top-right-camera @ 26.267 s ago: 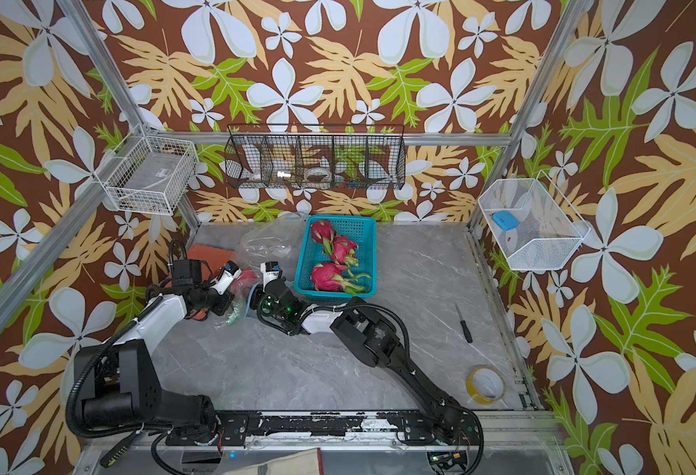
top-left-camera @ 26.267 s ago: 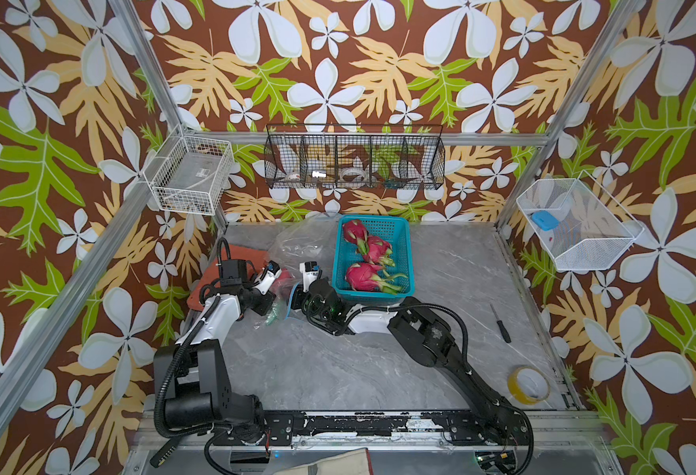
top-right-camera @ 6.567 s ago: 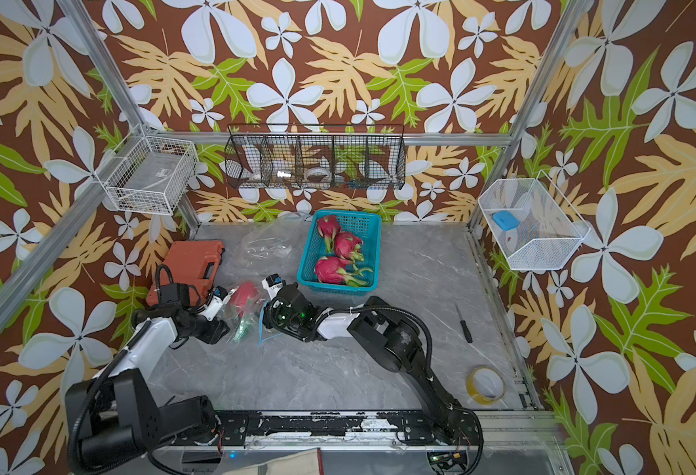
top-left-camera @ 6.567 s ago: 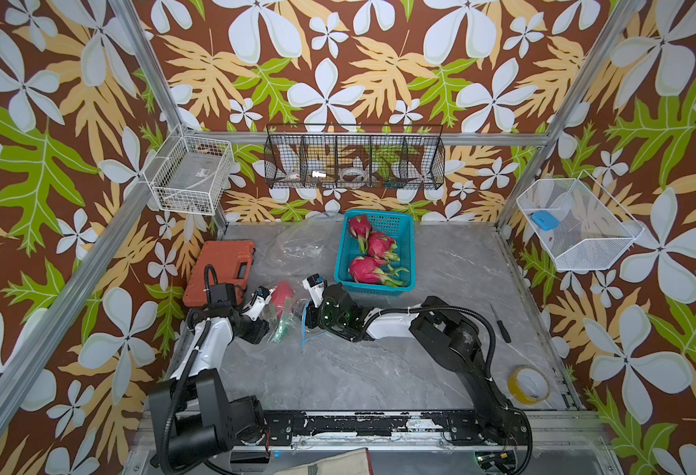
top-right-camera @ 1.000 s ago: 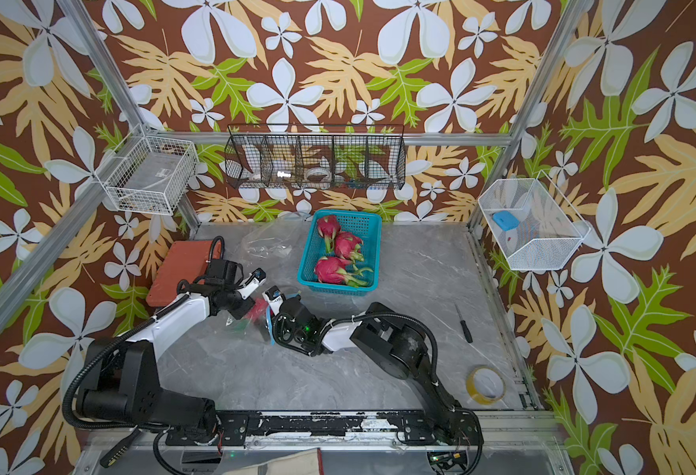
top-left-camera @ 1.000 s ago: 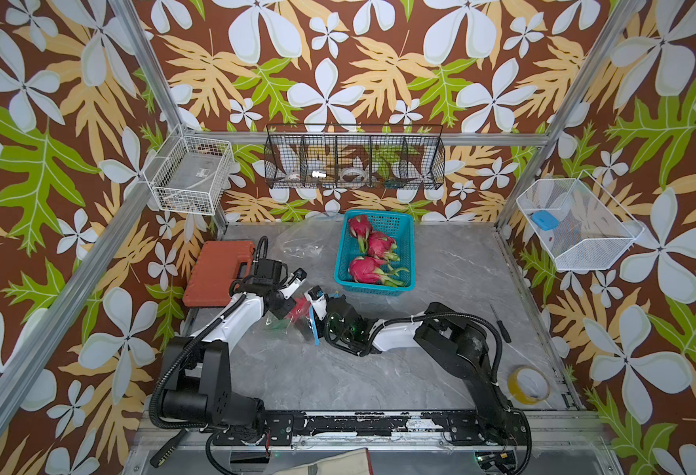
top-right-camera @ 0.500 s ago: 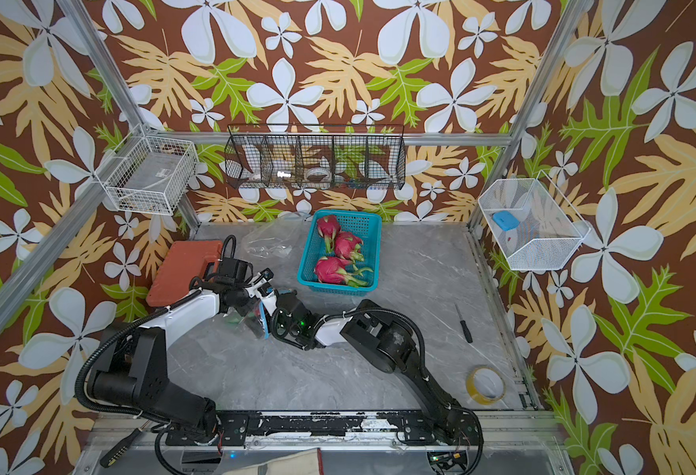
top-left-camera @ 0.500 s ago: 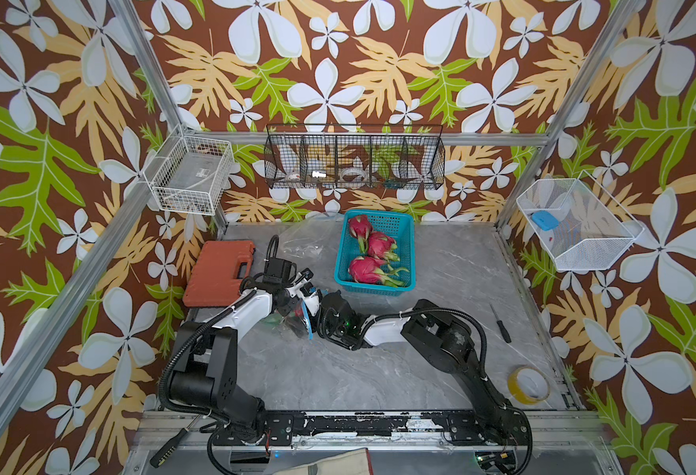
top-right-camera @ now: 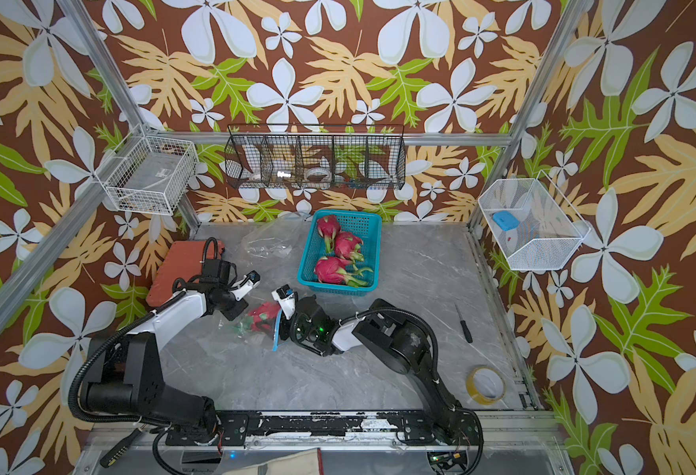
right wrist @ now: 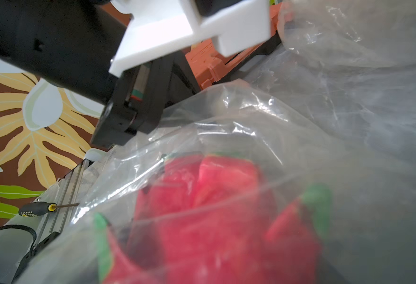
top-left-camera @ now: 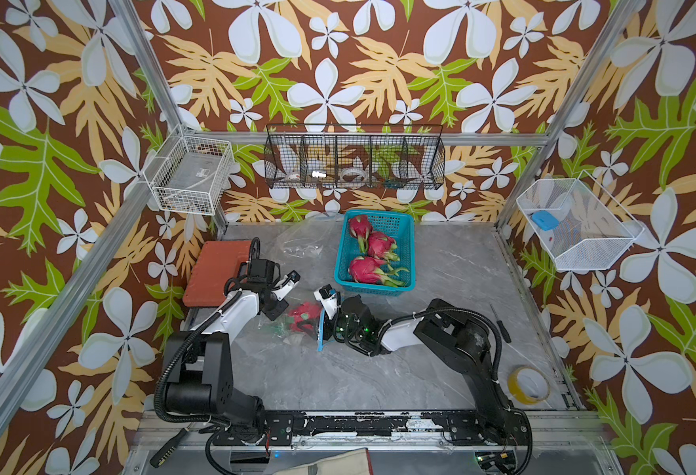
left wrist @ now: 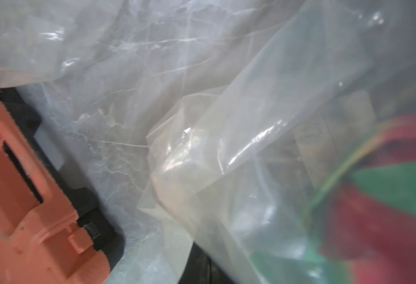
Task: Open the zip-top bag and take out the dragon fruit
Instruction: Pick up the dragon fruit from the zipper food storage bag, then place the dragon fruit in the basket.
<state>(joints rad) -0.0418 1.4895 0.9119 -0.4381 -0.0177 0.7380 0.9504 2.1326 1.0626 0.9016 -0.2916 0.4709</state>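
Red fruit (top-left-camera: pixel 303 316) lies inside the clear bag (top-left-camera: pixel 274 329) on the counter (top-left-camera: pixel 453 288), between the two hands; both top views show this (top-right-camera: pixel 262 314). Glare on the film breaks up its outline, so only the red body and green tips read. The blue zip strip (top-left-camera: pixel 321 335) is at the bag end nearest the right arm. Cannot tell if the mouth is open.

Left hand (top-left-camera: pixel 286 284) is at the bag's opposite end, jaws together. Neither wrist view shows its tips. In the right wrist view its black end meets raised film (right wrist: pixel 202 118). Cannot tell if film is pinched.

Right hand (top-left-camera: pixel 324 316) is at the zip end, jaws apart. Its dark fingers show on the far side of the strip. Contact with the fruit cannot be told. The right wrist view has the fruit (right wrist: pixel 214 209) close, blurred and seen through film, with its own fingers out of frame.

The left wrist view is mostly creased film (left wrist: pixel 214 147). The blurred fruit (left wrist: pixel 386 196) is cut off at one edge and the orange case (left wrist: pixel 17 196) at another.

Three fruits (top-left-camera: pixel 373 246) lie in the blue basket (top-left-camera: pixel 411 255), behind the right hand and apart from the bag. Loose clear film (top-left-camera: pixel 297 246) lies just beside the basket and is hard to make out. The left arm covers part of the case (top-left-camera: pixel 214 267).
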